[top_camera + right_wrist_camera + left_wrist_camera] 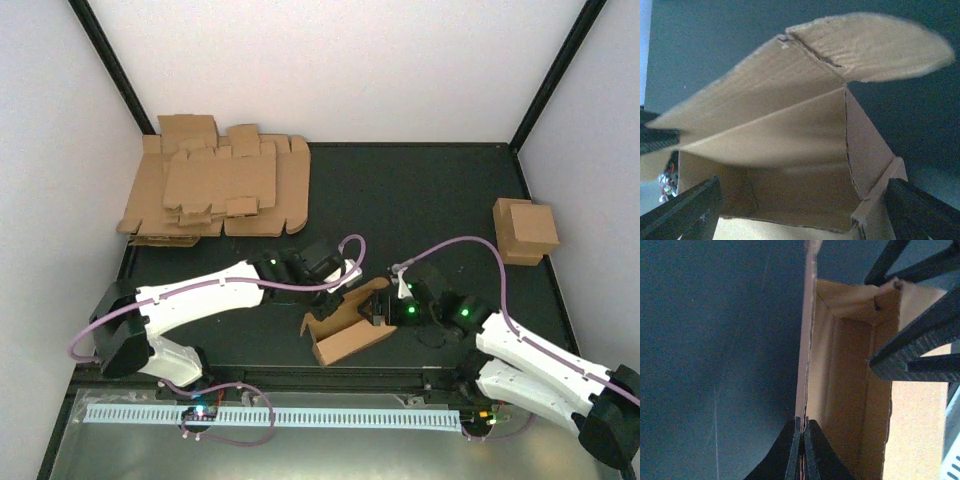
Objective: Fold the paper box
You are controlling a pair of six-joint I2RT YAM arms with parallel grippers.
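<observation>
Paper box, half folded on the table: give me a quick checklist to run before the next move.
1. Left gripper shut on a side wall of the paper box: ok.
2. Right gripper open, box between its fingers: ok.
3. Right gripper touching the cardboard: cannot tell.
4. Box fully closed: not ok, the rounded flap stands open.
5. Pile of flat blanks lies apart from the box: ok.

High rear overview, two close wrist views (paper box [350,340] in all)

Pile of flat cardboard blanks [215,190] far left, closed brown box [525,230] right
</observation>
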